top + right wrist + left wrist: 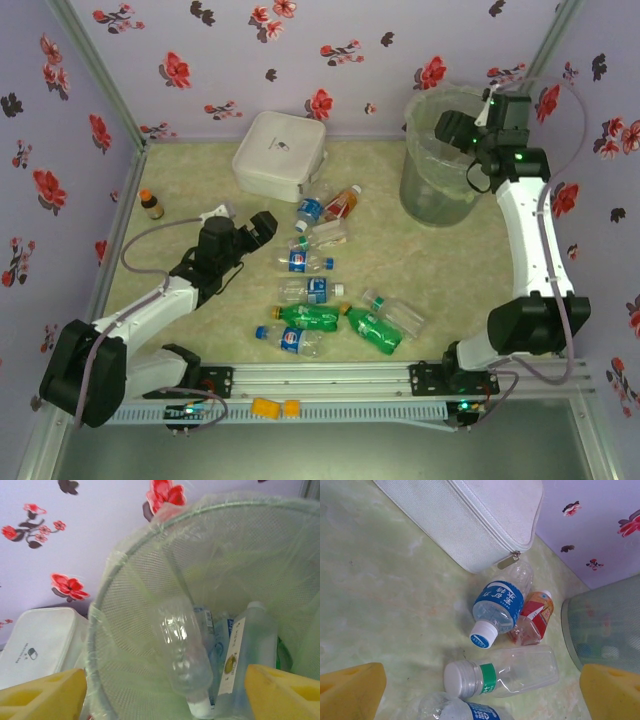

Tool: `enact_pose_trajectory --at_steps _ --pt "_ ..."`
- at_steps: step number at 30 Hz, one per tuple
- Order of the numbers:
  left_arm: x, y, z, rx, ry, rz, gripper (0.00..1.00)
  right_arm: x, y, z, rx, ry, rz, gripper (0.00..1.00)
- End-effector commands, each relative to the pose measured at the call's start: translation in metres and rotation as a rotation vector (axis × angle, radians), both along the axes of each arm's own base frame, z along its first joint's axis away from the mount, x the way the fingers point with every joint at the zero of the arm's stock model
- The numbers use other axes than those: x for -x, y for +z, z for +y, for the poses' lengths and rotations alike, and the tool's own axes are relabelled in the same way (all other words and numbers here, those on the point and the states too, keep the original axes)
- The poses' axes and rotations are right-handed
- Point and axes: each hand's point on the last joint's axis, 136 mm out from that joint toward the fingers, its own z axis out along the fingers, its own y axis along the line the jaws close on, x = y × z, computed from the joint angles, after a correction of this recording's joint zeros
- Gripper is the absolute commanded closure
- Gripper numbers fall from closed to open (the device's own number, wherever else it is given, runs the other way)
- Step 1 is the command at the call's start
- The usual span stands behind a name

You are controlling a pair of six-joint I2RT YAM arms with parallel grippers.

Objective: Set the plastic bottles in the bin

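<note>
The yellow fingers [45,697] of my right gripper [164,697] are closest, spread wide above the bin [125,595] and pinching nothing. Inside the bin's clear liner, a clear bottle [182,655] points cap down. A pale-labelled bottle [245,650] stands just beside it.

My left gripper [262,228] is spread wide too, low over the table [420,260]. It faces a blue-labelled bottle [497,605] touching a red-orange bottle [534,617], with a green-banded bottle [510,672] nearer. The white zipped box [470,515] lies just behind them. Green bottles [315,318] lie among others between my arms.
</note>
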Motion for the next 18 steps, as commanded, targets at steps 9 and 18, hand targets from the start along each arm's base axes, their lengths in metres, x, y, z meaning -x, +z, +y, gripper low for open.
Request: enact_pose_trajectory --at_steps 9,18 --pt "-0.009 0.043 -0.007 -0.045 -0.051 -0.119 0.00 0.082 -0.016 0.061 0.045 0.189 0.078 0.16" --pt "-0.008 0.033 -0.007 -0.034 -0.046 -0.100 0.00 0.161 -0.111 0.123 0.057 0.410 0.351 0.16"
